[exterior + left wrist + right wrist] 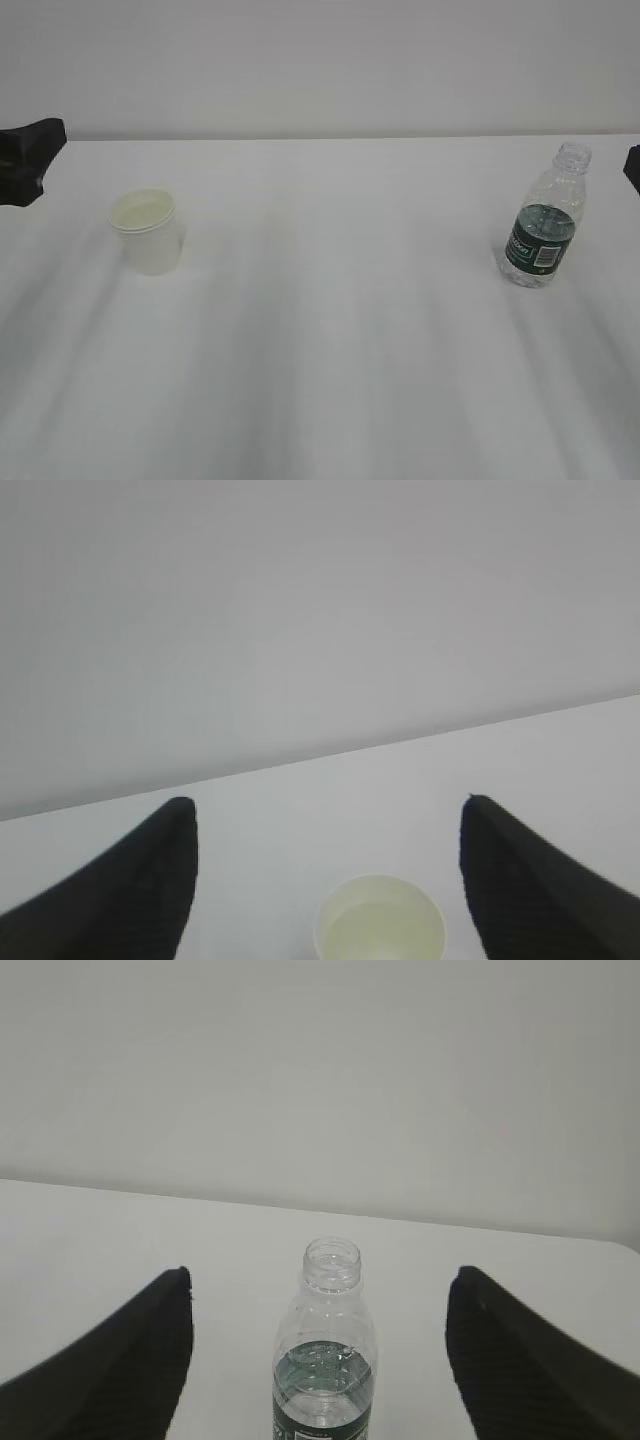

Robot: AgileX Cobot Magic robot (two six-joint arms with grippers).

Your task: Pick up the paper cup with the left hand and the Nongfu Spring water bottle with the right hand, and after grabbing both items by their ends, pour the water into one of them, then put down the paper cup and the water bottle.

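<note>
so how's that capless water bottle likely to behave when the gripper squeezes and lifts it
The water bottle looks like thin ribbed clear plastic, so it will probably flex under a squeeze. It is only partly filled, so likely light, with water sloshing. With no cap on its open neck, a hard grip or tilt could spill.

The water bottle's (543,226) dark green label carries white print and a barcode, too blurred to read
</note>
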